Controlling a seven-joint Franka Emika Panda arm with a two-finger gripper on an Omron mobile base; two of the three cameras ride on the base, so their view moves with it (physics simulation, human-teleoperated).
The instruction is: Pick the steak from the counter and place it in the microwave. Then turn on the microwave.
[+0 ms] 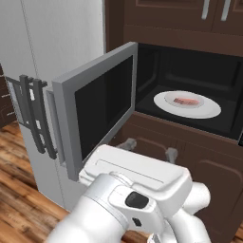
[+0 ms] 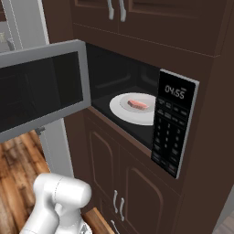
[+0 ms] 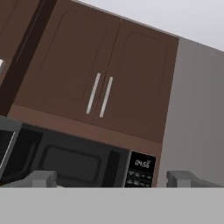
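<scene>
Left base view: the steak already lies on the white plate inside the microwave; its door swings out leftward, up and left of the gripper; jaws wide, empty; closing comes next.

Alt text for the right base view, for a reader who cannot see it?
A steak lies on a white plate inside the open microwave, its door swung wide to the left. Dark brown cabinets surround it; the white arm rises at lower left.
</scene>
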